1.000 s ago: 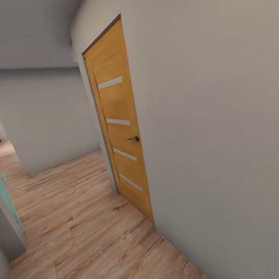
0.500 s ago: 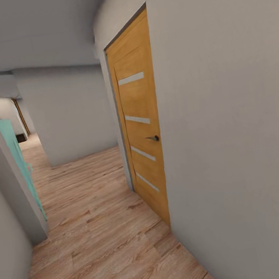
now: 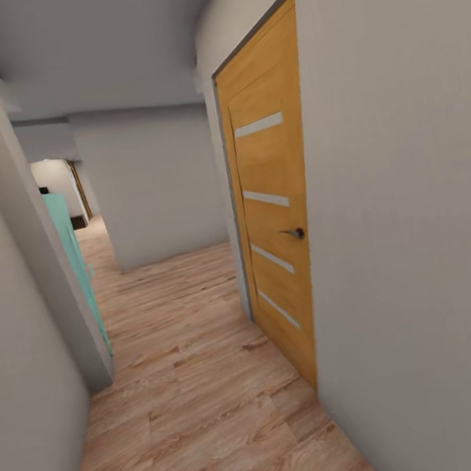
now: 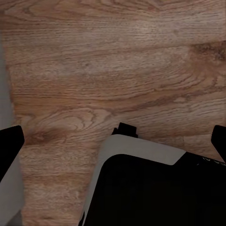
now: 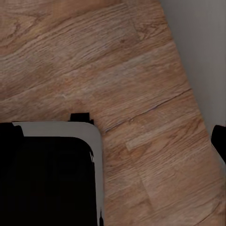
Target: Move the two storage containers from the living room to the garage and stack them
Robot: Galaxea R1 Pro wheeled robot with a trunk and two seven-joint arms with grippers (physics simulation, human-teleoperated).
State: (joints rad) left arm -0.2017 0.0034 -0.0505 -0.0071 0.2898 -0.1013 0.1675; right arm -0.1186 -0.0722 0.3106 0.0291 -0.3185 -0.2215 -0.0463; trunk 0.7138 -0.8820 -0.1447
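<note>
Grey walls (image 3: 419, 235) hem a wood plank floor (image 3: 193, 396), so the robot is likely in transit. A wooden door (image 3: 278, 213) stands closed, with a teal panel (image 3: 75, 262) opposite. Both claws look spread and empty; no containers appear.

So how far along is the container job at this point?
Nothing looks done from these views. The robot is in a hallway with a wood plank floor, beside a closed wooden door in the wall at the right, with a teal panel at the left. No container is in sight. Both wrist views look down at planks and the robot's base, with nothing held between the fingertips. Fetching, carrying and stacking both containers look to be still ahead.
</note>
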